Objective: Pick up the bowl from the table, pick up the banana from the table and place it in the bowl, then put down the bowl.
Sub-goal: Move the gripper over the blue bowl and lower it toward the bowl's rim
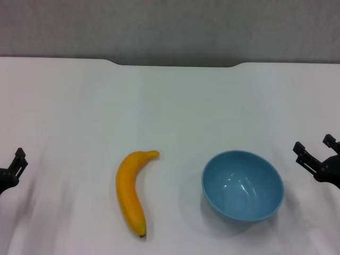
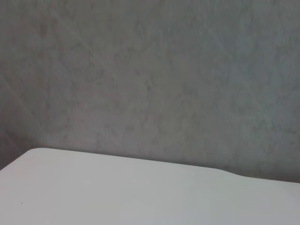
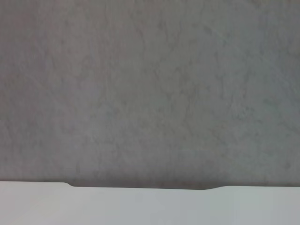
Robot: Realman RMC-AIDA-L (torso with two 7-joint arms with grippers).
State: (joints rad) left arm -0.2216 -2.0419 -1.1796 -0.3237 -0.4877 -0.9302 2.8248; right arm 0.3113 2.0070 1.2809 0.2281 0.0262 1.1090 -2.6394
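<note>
A light-blue bowl stands upright and empty on the white table, right of centre in the head view. The yellow-orange banana lies flat to its left, stem end pointing away from me and dark tip toward me. My right gripper hovers at the right edge, a short way right of the bowl, open with nothing between its fingers. At the far left edge my left gripper is only partly in view, well apart from the banana. Both wrist views show neither object.
The table's far edge has a shallow notch, with a grey wall behind it. The wrist views show only that wall and a strip of the tabletop.
</note>
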